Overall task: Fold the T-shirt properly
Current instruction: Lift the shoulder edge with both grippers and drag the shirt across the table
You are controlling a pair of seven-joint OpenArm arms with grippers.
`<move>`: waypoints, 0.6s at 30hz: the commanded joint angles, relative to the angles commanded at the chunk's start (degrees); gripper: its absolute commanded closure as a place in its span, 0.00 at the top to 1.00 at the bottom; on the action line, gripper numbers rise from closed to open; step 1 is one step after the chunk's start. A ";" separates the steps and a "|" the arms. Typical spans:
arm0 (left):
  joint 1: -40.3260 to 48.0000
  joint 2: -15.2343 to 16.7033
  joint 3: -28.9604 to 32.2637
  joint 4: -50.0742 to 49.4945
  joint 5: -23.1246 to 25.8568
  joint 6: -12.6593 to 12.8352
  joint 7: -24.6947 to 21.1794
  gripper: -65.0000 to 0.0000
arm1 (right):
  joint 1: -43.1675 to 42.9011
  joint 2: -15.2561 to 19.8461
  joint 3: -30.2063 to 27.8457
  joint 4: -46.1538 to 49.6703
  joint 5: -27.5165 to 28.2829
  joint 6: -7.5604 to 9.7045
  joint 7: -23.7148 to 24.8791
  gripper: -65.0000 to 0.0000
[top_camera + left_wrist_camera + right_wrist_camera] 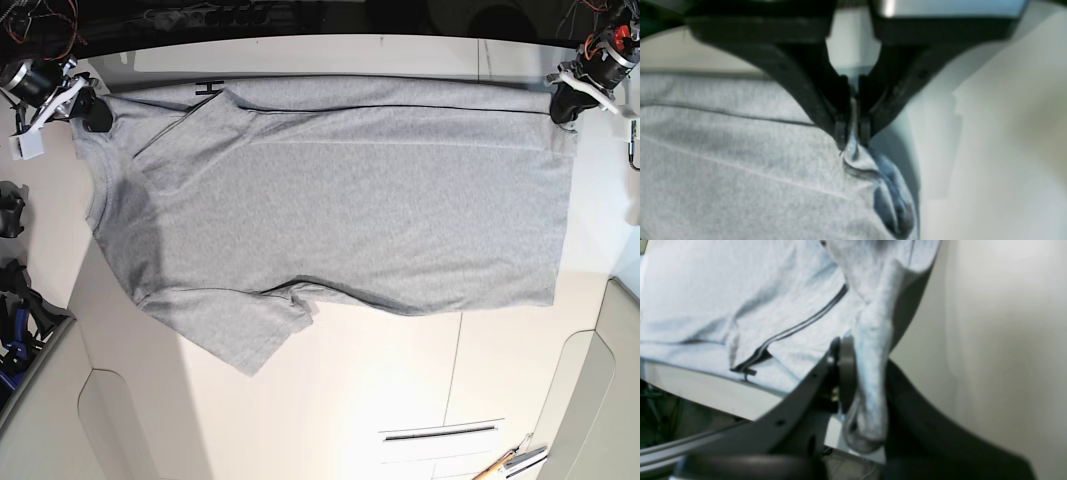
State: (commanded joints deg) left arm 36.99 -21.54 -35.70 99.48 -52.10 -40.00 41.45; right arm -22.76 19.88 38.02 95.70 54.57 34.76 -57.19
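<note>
The light grey T-shirt (340, 210) lies spread sideways on the white table (400, 380), with one short sleeve (245, 330) pointing toward the near side. At the shirt's far right corner my left gripper (563, 108) is shut on the cloth. The left wrist view shows its black fingers (840, 133) pinching a bunched corner of the T-shirt (740, 166). My right gripper (92, 112) is shut on the far left corner. In the right wrist view a twisted fold of the T-shirt (870, 366) is clamped between its jaws. A thin dark line runs along the far edge.
The table's far edge (300, 42) runs just behind both grippers, with dark space beyond it. Black equipment (12, 290) stands off the left side. A narrow slot (440, 432) and some hand tools (512, 462) sit near the front right.
</note>
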 joint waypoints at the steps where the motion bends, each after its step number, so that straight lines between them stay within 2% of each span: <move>1: 0.68 0.09 0.00 0.20 -0.24 0.00 -0.02 0.00 | -0.24 0.31 0.68 0.00 0.55 0.00 -0.15 0.00; 6: 2.38 1.57 0.00 0.26 -1.27 0.00 0.22 0.00 | -2.03 1.55 2.27 -0.02 0.96 -0.02 -0.09 0.00; 9: 2.38 2.60 0.00 0.26 -1.25 0.00 1.97 0.00 | -2.03 1.53 2.27 -0.02 0.94 -0.04 -0.07 0.00; 14: 2.38 2.80 0.00 0.26 -1.27 0.00 2.29 0.00 | -2.03 1.53 2.27 -0.04 -1.03 -0.46 -0.09 0.00; 15: 2.38 2.80 0.00 0.26 -1.27 0.00 2.29 0.03 | -2.03 1.53 2.27 -0.04 -1.60 -0.48 -0.09 0.14; 16: 2.40 2.78 0.00 0.26 -1.25 0.00 2.38 0.14 | -2.05 1.53 2.27 -0.04 -1.90 -0.50 -0.11 0.29; 17: 2.38 2.78 0.00 0.26 -1.25 0.00 2.84 0.21 | -2.05 1.53 2.27 -0.04 -2.16 -0.50 -0.11 0.38; 18: 2.38 2.78 0.00 0.26 -1.25 0.00 3.52 0.23 | -2.03 1.55 2.27 -0.04 -2.58 -0.50 -0.07 0.42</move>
State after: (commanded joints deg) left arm 39.38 -18.76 -35.70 99.74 -53.34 -40.00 44.97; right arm -24.80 21.43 40.29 95.66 51.99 34.26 -57.25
